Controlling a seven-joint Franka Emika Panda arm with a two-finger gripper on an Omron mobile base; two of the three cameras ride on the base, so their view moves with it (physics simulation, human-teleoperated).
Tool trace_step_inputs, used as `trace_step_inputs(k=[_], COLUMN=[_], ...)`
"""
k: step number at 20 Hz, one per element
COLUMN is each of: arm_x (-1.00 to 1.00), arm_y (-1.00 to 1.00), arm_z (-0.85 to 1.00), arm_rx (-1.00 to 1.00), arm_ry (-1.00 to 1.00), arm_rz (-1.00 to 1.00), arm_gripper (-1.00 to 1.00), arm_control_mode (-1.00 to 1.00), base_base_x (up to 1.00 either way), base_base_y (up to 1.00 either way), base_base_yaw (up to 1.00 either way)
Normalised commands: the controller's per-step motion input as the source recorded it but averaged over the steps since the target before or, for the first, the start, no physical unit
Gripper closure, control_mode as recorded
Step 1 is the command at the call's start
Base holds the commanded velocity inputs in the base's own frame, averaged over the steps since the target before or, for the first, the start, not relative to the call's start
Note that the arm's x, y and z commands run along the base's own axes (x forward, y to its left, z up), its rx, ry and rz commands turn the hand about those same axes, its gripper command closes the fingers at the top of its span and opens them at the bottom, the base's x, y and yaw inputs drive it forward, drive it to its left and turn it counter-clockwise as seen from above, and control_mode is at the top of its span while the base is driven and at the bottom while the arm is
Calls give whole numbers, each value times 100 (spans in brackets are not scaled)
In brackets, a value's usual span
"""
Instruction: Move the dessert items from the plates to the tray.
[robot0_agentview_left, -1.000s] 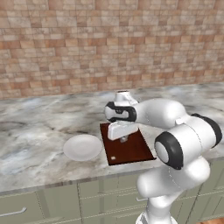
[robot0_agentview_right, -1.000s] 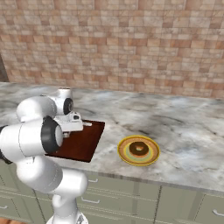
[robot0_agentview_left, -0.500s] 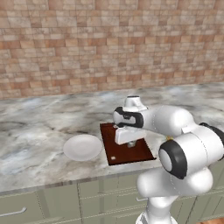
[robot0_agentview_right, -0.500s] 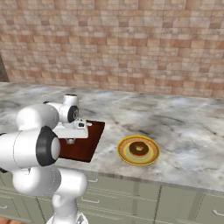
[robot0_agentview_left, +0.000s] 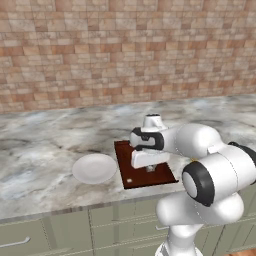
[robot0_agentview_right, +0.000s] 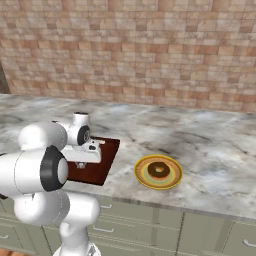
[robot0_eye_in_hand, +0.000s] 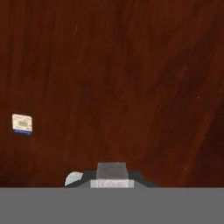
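End effector (robot0_agentview_left: 150, 169) low over the tray (robot0_agentview_left: 127, 156); whether spread or clenched, I cannot tell

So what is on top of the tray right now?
A tiny white label lies on the tray, left of the tool in the hand view. The arm covers part of the board in both base views. The doughnut sits on the yellow-rimmed plate.

The white arm folds forward, its gripper (robot0_agentview_left: 150, 169) pointing straight down.
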Motion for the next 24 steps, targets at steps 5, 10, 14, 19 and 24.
trace_step_inputs(k=[5, 10, 14, 19, 24], arm_x=[0, 0, 0, 0, 0], arm_y=[0, 0, 0, 0, 0], arm_z=[-19, -19, -19, -16, -10], arm_rx=[-2, -1, -3, -3, -2], arm_ry=[0, 1, 0, 0, 0], arm_rz=[-10, -8, -8, -8, -5], arm_gripper=[100, 100, 100, 100, -100], arm_control_mode=[-100, -100, -100, -100, -100], base_base_x=[0, 0, 0, 0, 0], base_base_y=[0, 0, 0, 0, 0], base_base_yaw=[0, 0, 0, 0, 0])
